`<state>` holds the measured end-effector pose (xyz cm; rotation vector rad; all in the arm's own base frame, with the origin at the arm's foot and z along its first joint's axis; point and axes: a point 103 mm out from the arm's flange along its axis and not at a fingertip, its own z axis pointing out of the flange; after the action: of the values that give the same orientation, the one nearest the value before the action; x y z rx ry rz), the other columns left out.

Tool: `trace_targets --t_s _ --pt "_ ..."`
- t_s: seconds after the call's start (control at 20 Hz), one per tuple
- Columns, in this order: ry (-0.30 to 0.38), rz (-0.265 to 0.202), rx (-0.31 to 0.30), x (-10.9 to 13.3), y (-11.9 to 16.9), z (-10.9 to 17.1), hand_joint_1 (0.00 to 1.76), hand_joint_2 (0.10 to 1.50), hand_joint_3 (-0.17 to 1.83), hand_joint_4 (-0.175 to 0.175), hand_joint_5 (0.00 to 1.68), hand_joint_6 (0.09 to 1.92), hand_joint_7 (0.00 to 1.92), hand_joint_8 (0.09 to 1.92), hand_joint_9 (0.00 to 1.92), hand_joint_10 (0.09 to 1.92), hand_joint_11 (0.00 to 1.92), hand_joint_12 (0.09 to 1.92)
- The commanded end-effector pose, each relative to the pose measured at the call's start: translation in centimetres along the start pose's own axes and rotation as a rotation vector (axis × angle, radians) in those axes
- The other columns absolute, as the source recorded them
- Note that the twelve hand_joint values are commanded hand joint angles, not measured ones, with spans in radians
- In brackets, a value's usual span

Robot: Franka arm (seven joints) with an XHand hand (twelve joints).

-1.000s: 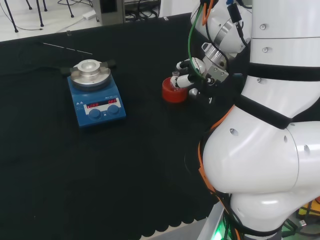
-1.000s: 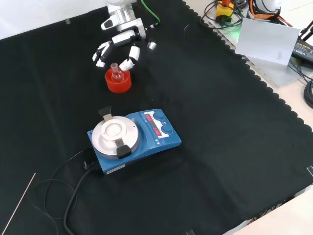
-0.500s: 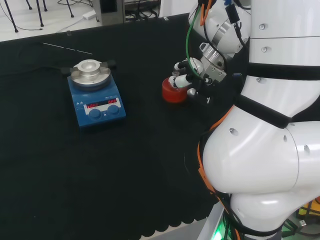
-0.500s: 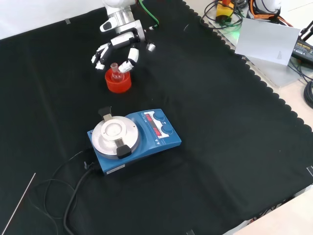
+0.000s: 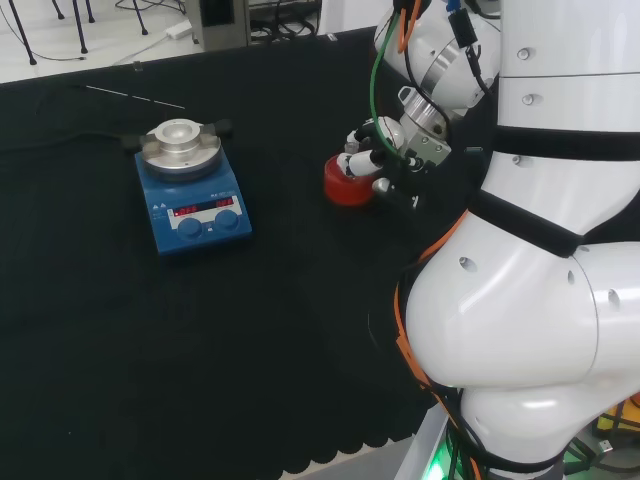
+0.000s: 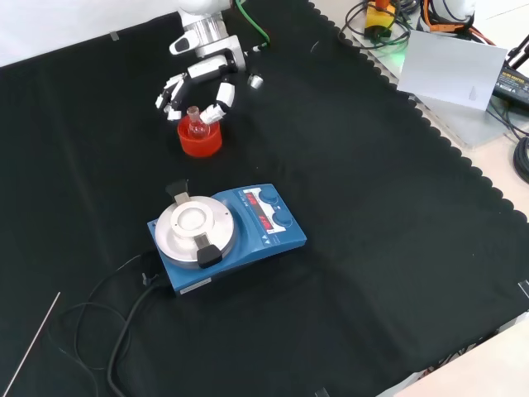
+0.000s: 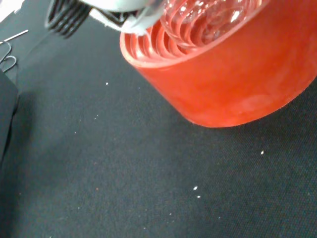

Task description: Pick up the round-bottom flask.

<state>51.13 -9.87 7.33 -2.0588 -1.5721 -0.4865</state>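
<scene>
the black and white robot hand (image 6: 198, 81) hangs right over the small clear glass round-bottom flask (image 6: 196, 124), which sits in its red ribbed ring stand (image 6: 199, 138) on the black cloth (image 6: 372, 207). its fingers (image 6: 217, 103) curl down on both sides of the flask's neck, but i cannot tell if they grip it.

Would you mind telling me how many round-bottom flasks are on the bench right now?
1. The round-bottom flask sits in the red ribbed stand, behind the blue stirrer plate in the front view, with the hand around its neck. Other clear glassware could go unseen.
</scene>
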Motion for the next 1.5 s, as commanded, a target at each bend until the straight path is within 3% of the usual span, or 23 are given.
trace_targets --t_s 0.05,0.5,1.15,1.4,1.5 --pt "-0.02 0.015 -0.039 0.0 0.0 -0.3 0.92 0.72 0.74 -0.022 0.66 0.75 0.2 0.54 0.37 0.62 0.0 1.31" --pt "-0.01 0.015 -0.044 0.5 0.2 -0.3 0.92 0.79 0.71 -0.021 0.73 0.85 0.26 0.57 0.44 0.63 0.03 1.36" --pt "-0.011 0.003 -0.019 0.9 0.3 0.1 0.95 0.65 0.78 -0.042 0.58 0.87 0.22 0.57 0.43 0.62 0.02 1.36" --pt "-0.016 0.005 -0.044 1.0 0.2 0.0 0.94 0.66 0.78 -0.038 0.72 0.89 0.22 0.57 0.43 0.62 0.02 1.36" --pt "-0.026 0.007 -0.057 1.0 0.1 -0.1 0.98 0.85 0.51 0.095 0.88 1.02 0.23 0.59 0.43 0.63 0.03 1.37"
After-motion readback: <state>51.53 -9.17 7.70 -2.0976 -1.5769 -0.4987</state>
